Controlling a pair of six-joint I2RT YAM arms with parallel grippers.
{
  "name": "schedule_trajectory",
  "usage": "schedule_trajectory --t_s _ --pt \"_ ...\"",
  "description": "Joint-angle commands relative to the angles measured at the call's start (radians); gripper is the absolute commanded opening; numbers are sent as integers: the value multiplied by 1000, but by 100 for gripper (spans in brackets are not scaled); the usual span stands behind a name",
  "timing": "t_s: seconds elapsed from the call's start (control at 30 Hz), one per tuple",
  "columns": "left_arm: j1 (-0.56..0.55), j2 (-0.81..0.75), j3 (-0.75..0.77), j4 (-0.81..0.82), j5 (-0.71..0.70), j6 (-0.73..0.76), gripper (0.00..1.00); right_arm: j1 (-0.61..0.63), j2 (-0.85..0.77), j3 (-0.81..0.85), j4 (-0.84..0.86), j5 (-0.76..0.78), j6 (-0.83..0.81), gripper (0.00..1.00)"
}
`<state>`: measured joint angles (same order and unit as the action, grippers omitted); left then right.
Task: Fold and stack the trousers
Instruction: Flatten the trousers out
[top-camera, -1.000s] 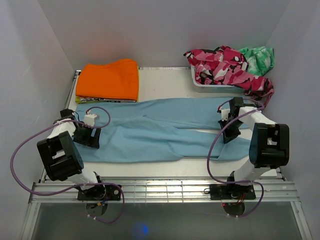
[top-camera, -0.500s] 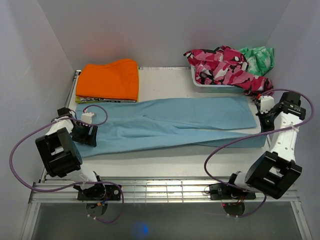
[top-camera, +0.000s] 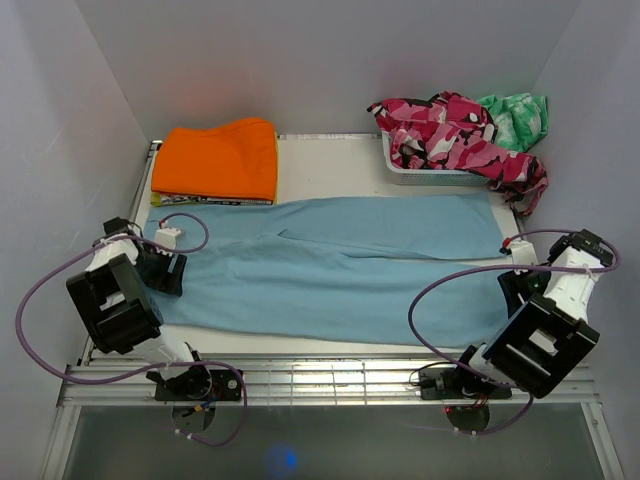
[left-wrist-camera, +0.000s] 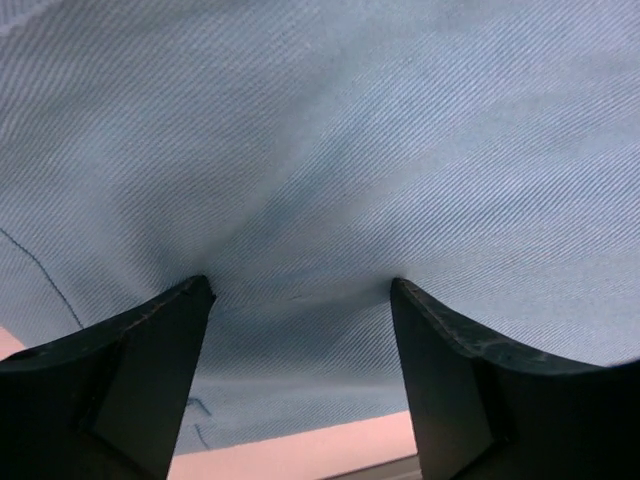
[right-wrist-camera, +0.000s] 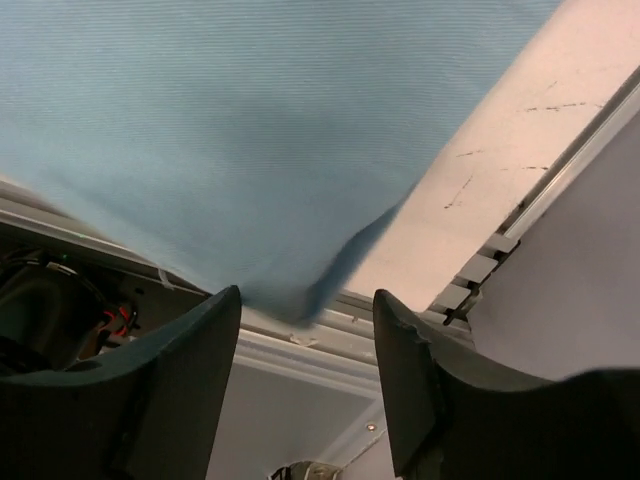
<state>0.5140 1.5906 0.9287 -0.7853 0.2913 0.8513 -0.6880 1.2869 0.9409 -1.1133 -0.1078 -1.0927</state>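
Light blue trousers (top-camera: 340, 270) lie spread flat across the table, legs pointing right. At their left end my left gripper (top-camera: 166, 266) stands open, and in the left wrist view both fingertips (left-wrist-camera: 198, 292) press down on the blue cloth (left-wrist-camera: 330, 150) without pinching it. My right gripper (top-camera: 516, 288) is open at the trousers' near right corner. The right wrist view shows that blue corner (right-wrist-camera: 300, 290) just beyond the gap between the open fingers (right-wrist-camera: 385, 305), with nothing held.
A folded orange garment (top-camera: 220, 160) lies on a yellow one at the back left. A white basket (top-camera: 430, 172) at the back right holds pink camouflage (top-camera: 450, 130) and green (top-camera: 515, 115) clothes. The table's slatted front rail (top-camera: 330, 375) runs near the arm bases.
The right gripper swung out to the right and then toward the near edge, dragging the lower trouser leg flat, and has opened and let go. The left gripper slid slightly left, closing on the way and opening again.
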Motion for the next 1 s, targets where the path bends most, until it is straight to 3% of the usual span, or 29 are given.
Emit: schedule_trajectory --t_s 0.0,0.1,0.2,0.27,0.37,0.5,0.63,0.97 --pt "40 -58 -16 -60 -104 91 84 -16 -35 54 -8 -9 -141 70" --pt "46 -118 28 -136 -52 112 91 -16 -5 156 10 -65 -99 78" --pt "46 -152 85 -182 18 104 94 11 48 220 -8 -128 -32 69" --pt "46 -146 116 -192 61 91 95 45 80 217 -6 -153 6 60" --pt "46 -109 128 -190 94 51 95 126 89 159 56 -168 95 55" --pt "46 -54 113 -151 100 -6 91 267 94 32 231 -139 194 50" --pt "46 -37 78 -124 78 -34 89 326 159 -66 369 -67 234 45" --pt "9 -119 -97 -176 26 49 75 326 425 88 514 103 237 39"
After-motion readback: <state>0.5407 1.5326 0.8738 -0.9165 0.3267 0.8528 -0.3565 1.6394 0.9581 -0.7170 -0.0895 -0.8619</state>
